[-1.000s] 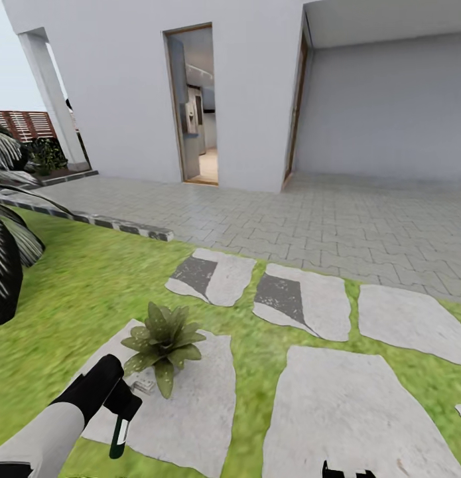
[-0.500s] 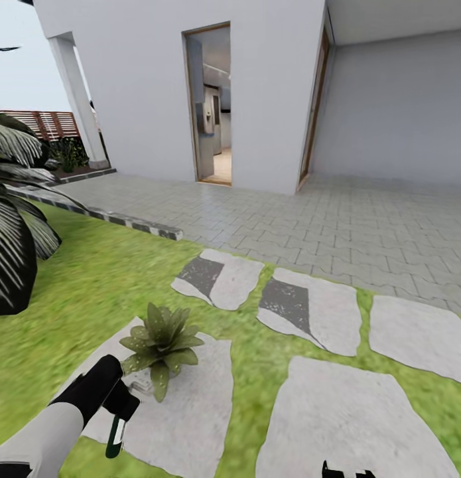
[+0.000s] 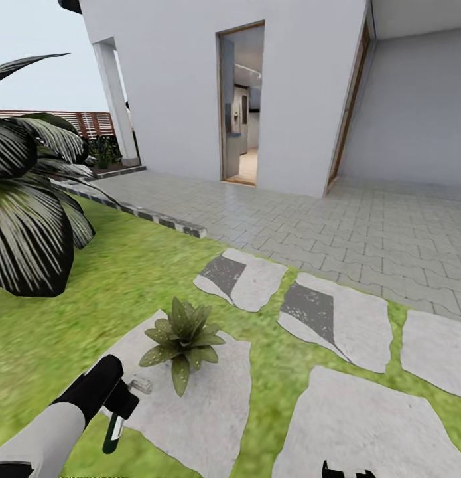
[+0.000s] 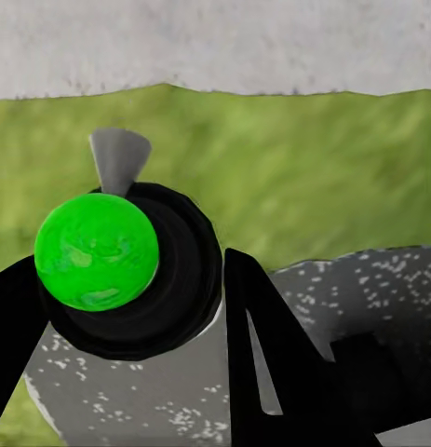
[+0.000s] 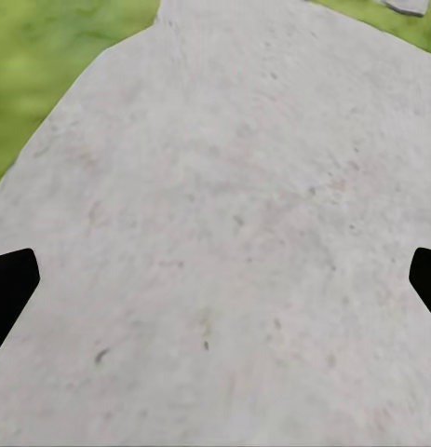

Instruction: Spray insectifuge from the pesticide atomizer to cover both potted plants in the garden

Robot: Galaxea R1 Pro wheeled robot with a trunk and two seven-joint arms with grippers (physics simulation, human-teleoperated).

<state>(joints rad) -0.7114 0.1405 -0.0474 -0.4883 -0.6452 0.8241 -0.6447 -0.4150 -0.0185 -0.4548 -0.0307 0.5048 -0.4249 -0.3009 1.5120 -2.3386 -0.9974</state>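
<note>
One potted plant (image 3: pixel 184 338), a low rosette of olive-green leaves, sits on a grey stepping stone (image 3: pixel 203 398) in the lawn. The second potted plant is out of view. My left gripper (image 3: pixel 123 402) is just left of and nearer than the plant, shut on the pesticide atomizer (image 3: pixel 115 430), whose dark green bottle hangs downward. In the left wrist view the atomizer's black cap and bright green bulb (image 4: pixel 96 251) sit between the black fingers (image 4: pixel 262 354). The right gripper (image 5: pixel 215 279) hovers open over bare stone, with its fingertips (image 3: pixel 346 470) at the bottom edge of the head view.
A big striped-leaf plant (image 3: pixel 31 219) stands at the left on the lawn. Several stepping stones (image 3: pixel 329 318) lead right. A kerb (image 3: pixel 157 222) borders the grey paved patio (image 3: pixel 336 226) before the white house and its open doorway (image 3: pixel 240 113). A slat fence (image 3: pixel 84 123) is far left.
The camera has swung left, so the whole scene has slid right and more of the striped-leaf plant shows. The left arm keeps its pose with the atomizer.
</note>
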